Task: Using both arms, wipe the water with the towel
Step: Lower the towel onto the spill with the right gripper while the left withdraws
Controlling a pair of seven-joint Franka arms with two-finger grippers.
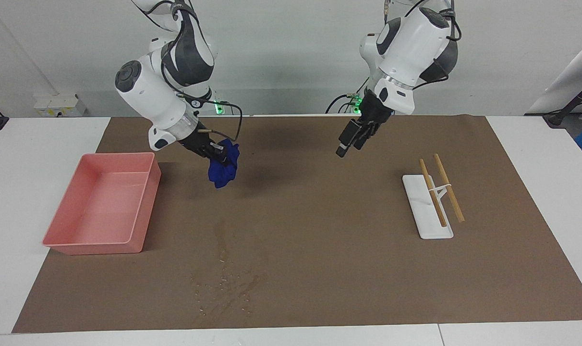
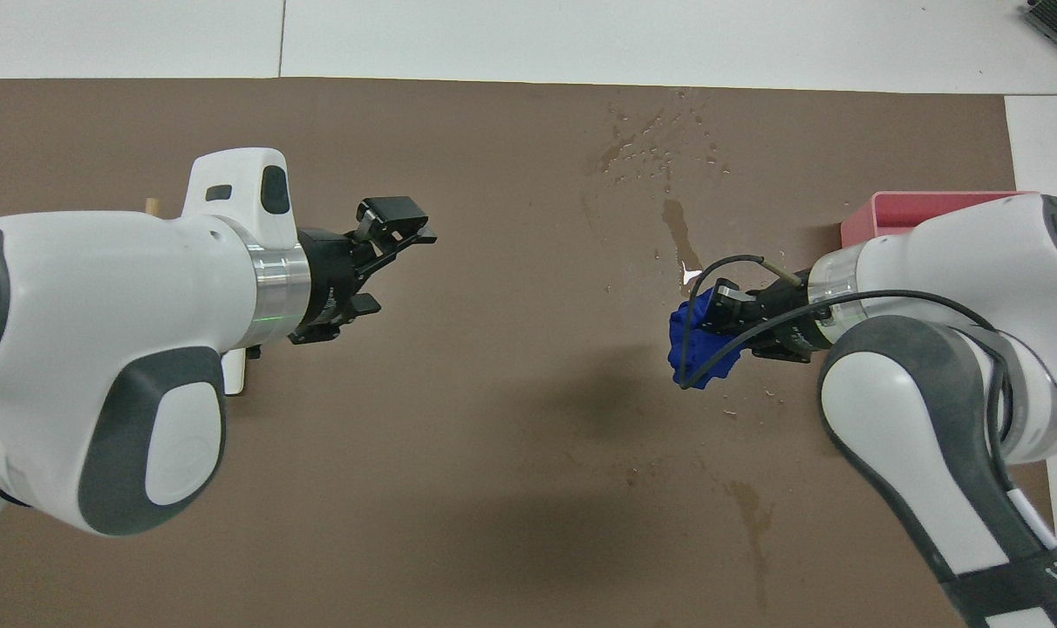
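My right gripper (image 1: 219,153) is shut on the deep blue towel (image 1: 222,169), a wrinkly lump that hangs over the brown mat (image 1: 320,240) beside the pink tray's corner. In the overhead view the towel (image 2: 696,353) hangs from the right gripper (image 2: 722,318). The water (image 1: 224,283) is a patch of droplets and damp streaks on the mat near its edge farthest from the robots; it also shows in the overhead view (image 2: 659,144). My left gripper (image 1: 347,145) is open and empty over the mat's middle; it also shows in the overhead view (image 2: 402,266).
A pink rectangular tray (image 1: 144,206) stands at the right arm's end of the mat. A white rest (image 1: 428,216) with two wooden sticks (image 1: 448,187) lies toward the left arm's end. White table surrounds the mat.
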